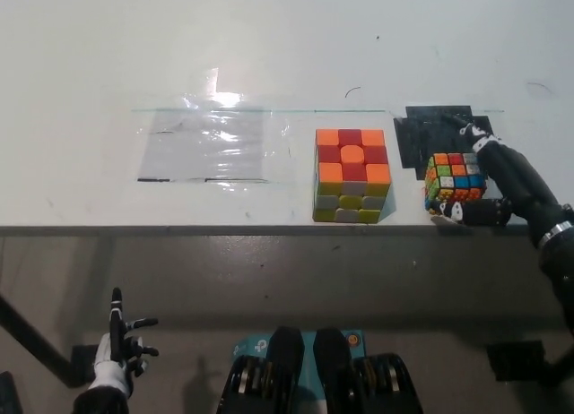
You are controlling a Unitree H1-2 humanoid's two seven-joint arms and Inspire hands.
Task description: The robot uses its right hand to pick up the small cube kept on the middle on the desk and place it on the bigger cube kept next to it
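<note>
Bright overhead light; glare on plastic sheet (pixel 204 145); sharp.

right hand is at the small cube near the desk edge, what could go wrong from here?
1. The small cube sits close to the desk's front edge; the right hand wraps it from the side, so a loose grip could nudge it off.
2. The big cube also sits near that edge; a low carry could knock it.
3. Its top is small, so an off-centre placement may tip off.

The left hand rests low, clear of the desk.
</note>
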